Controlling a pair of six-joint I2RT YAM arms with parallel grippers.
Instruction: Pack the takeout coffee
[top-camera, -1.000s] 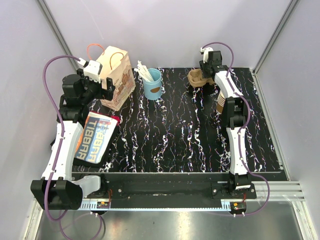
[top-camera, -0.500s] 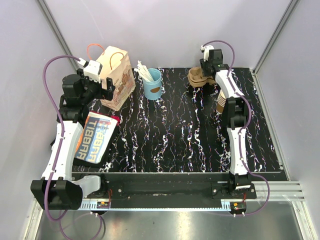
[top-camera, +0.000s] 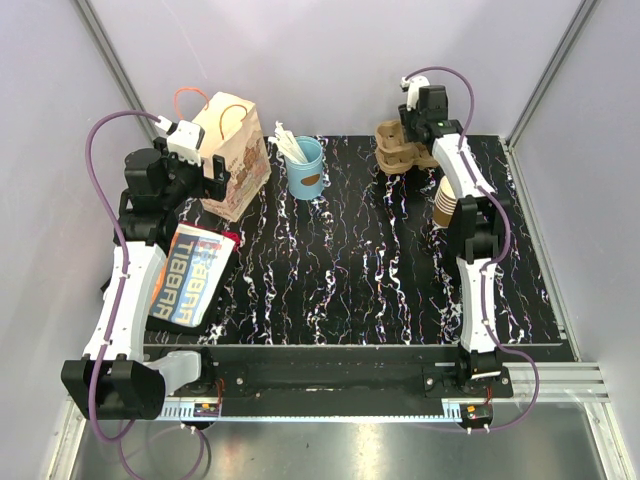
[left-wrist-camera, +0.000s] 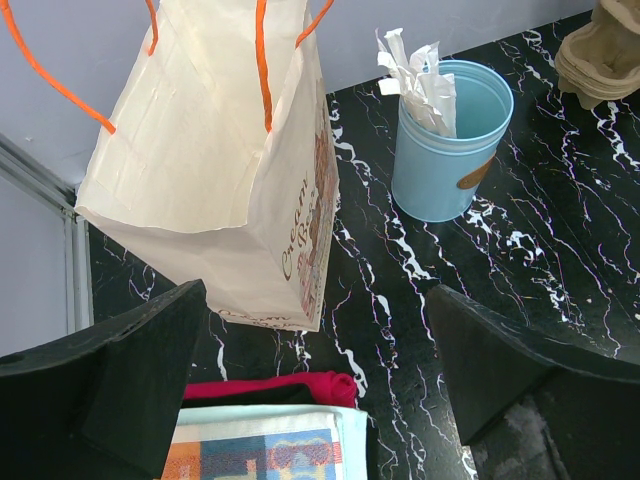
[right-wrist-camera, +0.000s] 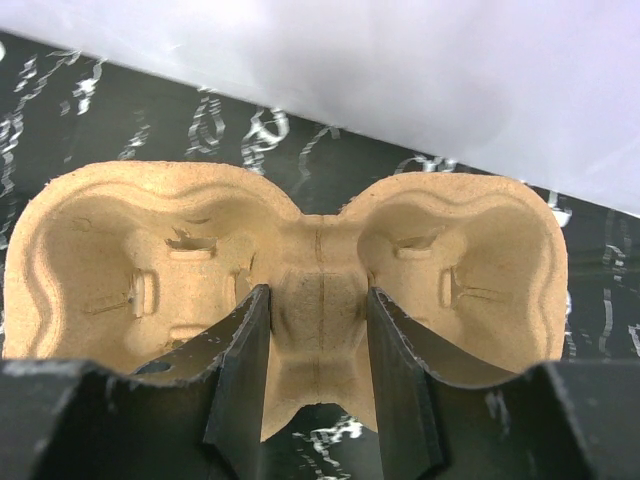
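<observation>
The lidded tan coffee cup is out of view in every frame. My right gripper (top-camera: 418, 136) is at the back right of the table, shut on the middle ridge of a tan pulp two-cup carrier (top-camera: 395, 148). In the right wrist view its fingers (right-wrist-camera: 245, 350) press both sides of the ridge between the two empty wells of the carrier (right-wrist-camera: 130, 260), and the right gripper (right-wrist-camera: 318, 300) holds it above the table. My left gripper (top-camera: 212, 172) is open and empty beside the cream paper bag (top-camera: 235, 150). The left gripper (left-wrist-camera: 315, 300) hangs over the bag's bottom corner (left-wrist-camera: 210, 150).
A light-blue cup of white sticks (top-camera: 306, 170) stands right of the bag, also seen from the left wrist (left-wrist-camera: 445, 150). A stack of tan paper cups (top-camera: 446, 200) stands by the right arm. A colourful printed pouch (top-camera: 192, 278) lies at the front left on a red item (left-wrist-camera: 300, 385).
My right gripper has moved back and up toward the rear wall, carrying the pulp carrier with it. The left arm has not moved.
</observation>
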